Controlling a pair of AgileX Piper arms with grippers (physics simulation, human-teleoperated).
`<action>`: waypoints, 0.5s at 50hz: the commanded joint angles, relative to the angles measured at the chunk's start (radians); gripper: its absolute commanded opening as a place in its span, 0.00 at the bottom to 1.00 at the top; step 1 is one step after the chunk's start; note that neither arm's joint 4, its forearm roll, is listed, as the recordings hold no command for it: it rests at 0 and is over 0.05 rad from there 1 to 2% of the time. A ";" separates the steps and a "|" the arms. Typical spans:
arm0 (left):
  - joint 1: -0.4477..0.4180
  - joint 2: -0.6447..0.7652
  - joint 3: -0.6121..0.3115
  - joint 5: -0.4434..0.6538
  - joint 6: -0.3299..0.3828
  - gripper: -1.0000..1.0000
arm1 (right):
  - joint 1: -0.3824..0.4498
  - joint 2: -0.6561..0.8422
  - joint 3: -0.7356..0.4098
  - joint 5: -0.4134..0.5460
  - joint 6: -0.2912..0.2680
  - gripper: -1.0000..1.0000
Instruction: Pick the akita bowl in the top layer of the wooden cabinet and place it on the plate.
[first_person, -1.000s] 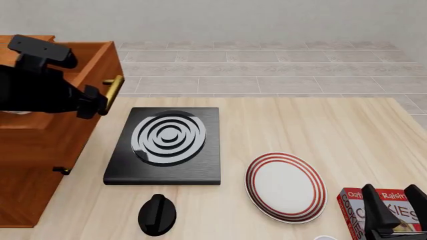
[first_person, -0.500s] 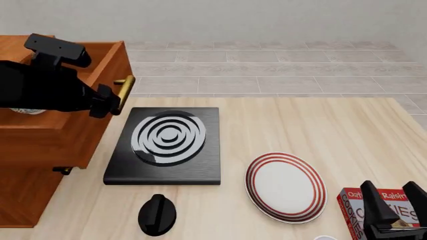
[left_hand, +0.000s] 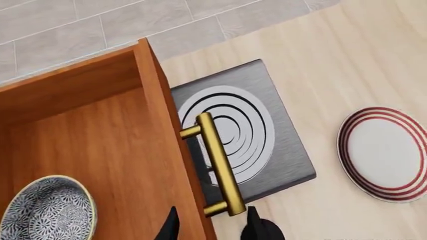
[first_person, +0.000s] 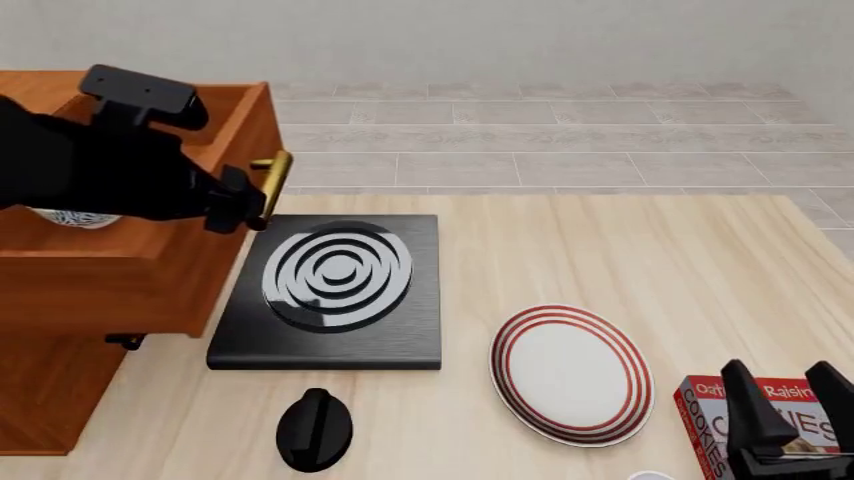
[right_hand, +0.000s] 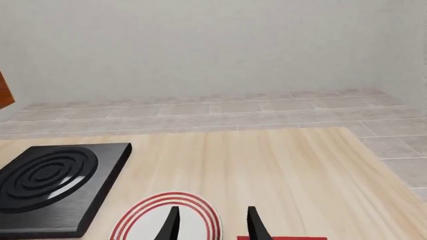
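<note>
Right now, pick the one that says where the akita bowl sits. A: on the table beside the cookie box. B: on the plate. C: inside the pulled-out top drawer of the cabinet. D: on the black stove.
C: the left wrist view shows the akita bowl resting on the wooden floor of the open top drawer, behind the brass handle, while the plate holds nothing.

Bright even light, faint soft shadows, sharp renders

Left end effector raised at upper left, fingers apart; right end effector low — open, idle.
</note>
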 joint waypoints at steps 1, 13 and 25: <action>-0.049 0.024 -0.038 0.002 -0.009 1.00 | 0.000 -0.024 0.000 0.022 -0.002 1.00; -0.071 0.034 -0.068 0.010 -0.024 1.00 | -0.002 -0.071 0.000 0.066 -0.002 1.00; -0.081 0.027 -0.110 0.035 -0.036 1.00 | -0.001 -0.073 0.000 0.068 -0.003 1.00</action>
